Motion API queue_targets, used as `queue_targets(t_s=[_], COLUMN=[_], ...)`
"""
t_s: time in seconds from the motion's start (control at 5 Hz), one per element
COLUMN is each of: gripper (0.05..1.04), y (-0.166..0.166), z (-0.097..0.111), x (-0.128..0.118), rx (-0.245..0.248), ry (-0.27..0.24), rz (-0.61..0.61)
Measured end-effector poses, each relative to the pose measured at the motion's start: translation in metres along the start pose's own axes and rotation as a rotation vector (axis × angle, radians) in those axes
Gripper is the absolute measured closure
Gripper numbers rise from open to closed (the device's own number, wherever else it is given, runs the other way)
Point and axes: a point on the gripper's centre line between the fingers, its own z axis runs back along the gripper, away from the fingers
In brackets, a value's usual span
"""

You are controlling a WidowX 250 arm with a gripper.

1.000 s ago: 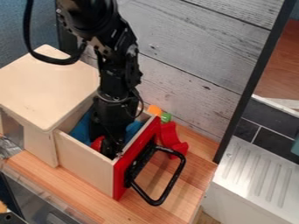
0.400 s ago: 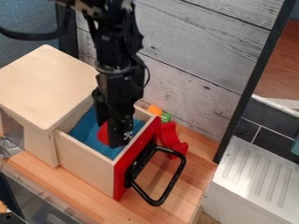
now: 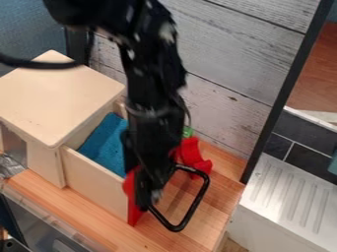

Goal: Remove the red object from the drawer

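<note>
**My gripper (image 3: 147, 198) has the red object (image 3: 128, 184), with the drawer's red front dangerously close**

I'm closed on the red object, as far as I can judge; it bulges out on the left of my fingertips, and the rest is hidden behind me. I hang over the red front (image 3: 134, 215) of the drawer (image 3: 95, 181). The blue cloth (image 3: 107, 143) lies inside the drawer, up and to the left of me, and the black handle (image 3: 191, 209) loops out just to my right.

What worries me is height. I can't tell whether the object's underside clears the front panel. If I'm too low, its edge could catch there and be twisted loose, or I could shove the drawer along with me. My hold looks off to one side, so a knock might let the object roll free, either back onto the cloth or down to the wooden counter (image 3: 223, 197). Swinging right at this level could hook my tips in the handle. Setting down carelessly beyond it, I might bump the curved red piece (image 3: 191, 153), up and to my right. I'd want more lift before lowering anything.
</note>
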Motion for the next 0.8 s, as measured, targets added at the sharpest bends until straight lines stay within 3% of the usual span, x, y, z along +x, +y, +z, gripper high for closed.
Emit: queue_targets(t_s=[0.2, 0.8], gripper=[0.334, 0.334], y=[-0.024, -0.041], z=[-0.015, -0.077], x=[0.001, -0.001], rx=[-0.005, -0.015], ry=[0.027, 0.148], rz=[-0.056, -0.099])
